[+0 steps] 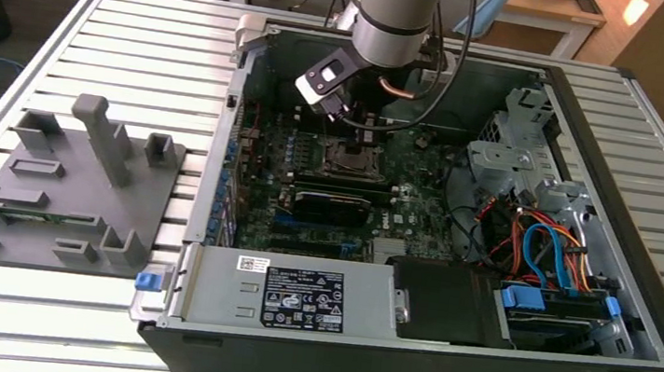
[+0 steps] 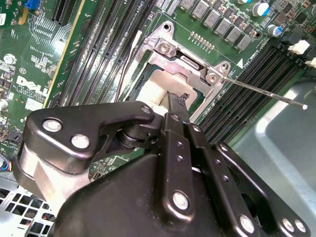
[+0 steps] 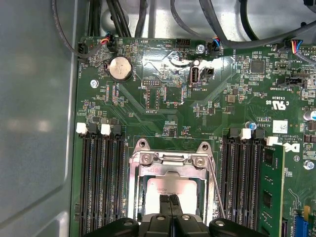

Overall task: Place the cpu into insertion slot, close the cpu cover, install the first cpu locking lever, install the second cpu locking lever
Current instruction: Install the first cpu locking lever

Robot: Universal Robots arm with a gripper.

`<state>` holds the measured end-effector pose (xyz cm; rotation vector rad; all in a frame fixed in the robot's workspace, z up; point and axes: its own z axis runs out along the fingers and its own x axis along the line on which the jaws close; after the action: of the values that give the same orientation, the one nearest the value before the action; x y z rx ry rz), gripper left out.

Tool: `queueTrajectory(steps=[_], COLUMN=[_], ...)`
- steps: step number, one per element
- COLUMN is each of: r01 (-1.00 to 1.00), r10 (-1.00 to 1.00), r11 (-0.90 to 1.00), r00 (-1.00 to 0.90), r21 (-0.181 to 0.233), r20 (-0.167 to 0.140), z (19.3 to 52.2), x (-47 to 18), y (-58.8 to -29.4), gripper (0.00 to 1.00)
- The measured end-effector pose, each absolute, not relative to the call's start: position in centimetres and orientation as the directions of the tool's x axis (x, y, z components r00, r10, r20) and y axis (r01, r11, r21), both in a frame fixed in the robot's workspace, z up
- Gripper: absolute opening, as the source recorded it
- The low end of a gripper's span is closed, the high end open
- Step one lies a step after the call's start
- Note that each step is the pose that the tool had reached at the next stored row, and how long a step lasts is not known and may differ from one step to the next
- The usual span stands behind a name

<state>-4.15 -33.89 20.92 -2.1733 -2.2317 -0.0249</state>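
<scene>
The insertion slot [image 3: 170, 170] sits in the green board [image 3: 163, 106], between the long memory slots. The cpu [image 3: 165, 186] lies in it, silver top up, seen through the window of the cpu cover [image 3: 168, 160], which lies flat over it. My gripper [image 3: 170, 198] is shut, its two fingertips together and right over the chip's middle; whether they touch it I cannot tell. In the second wrist view the gripper [image 2: 178, 97] hides part of the cpu [image 2: 155, 86] and cpu cover [image 2: 185, 64]. A thin locking lever [image 2: 264, 93] sticks out free beside the socket. In the exterior view the gripper [image 1: 364, 129] hangs above the insertion slot [image 1: 352, 158].
The case walls [image 1: 237, 138] enclose the board. A black block [image 1: 330, 206] lies just in front of the socket, and a power supply [image 1: 294, 296] at the near side. Cables [image 1: 538, 247] and a drive cage [image 1: 510, 159] fill the exterior view's right. A grey fixture [image 1: 69, 184] stands outside.
</scene>
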Motion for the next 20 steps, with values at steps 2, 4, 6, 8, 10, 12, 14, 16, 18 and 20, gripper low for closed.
queueTrajectory(steps=[2, 4, 6, 8, 10, 12, 14, 16, 18, 20], r01=[1.000, 1.000, 1.000, 1.000, 1.000, 1.000, 1.000, 1.000, 1.000, 1.000], r10=[0.999, 0.999, 0.999, 0.999, 0.999, 0.999, 0.999, 0.999, 0.999, 0.999], r11=[0.027, 0.027, 0.027, 0.027, 0.026, 0.026, 0.026, 0.026, 0.025, 0.025], r00=[-0.026, -0.026, -0.026, -0.026, -0.026, -0.026, -0.026, -0.025, -0.025, -0.025], r21=[-0.007, -0.007, -0.007, -0.007, -0.007, -0.007, -0.008, -0.008, -0.009, -0.009], r20=[0.030, 0.030, 0.030, 0.031, 0.031, 0.032, 0.032, 0.032, 0.033, 0.033], z=[20.9, 21.0, 21.1, 21.4, 21.7, 22.0, 22.2, 22.5, 22.6, 22.7], x=[-4.1, -4.1, -4.1, -4.1, -4.1, -4.1, -4.1, -4.1, -4.1, -4.1], y=[-33.9, -33.9, -33.9, -33.9, -33.9, -33.9, -33.9, -33.9, -33.9, -33.9], gripper=[0.10, 0.10, 0.10, 0.10, 0.10, 0.10, 0.10, 0.10, 0.10, 0.10])
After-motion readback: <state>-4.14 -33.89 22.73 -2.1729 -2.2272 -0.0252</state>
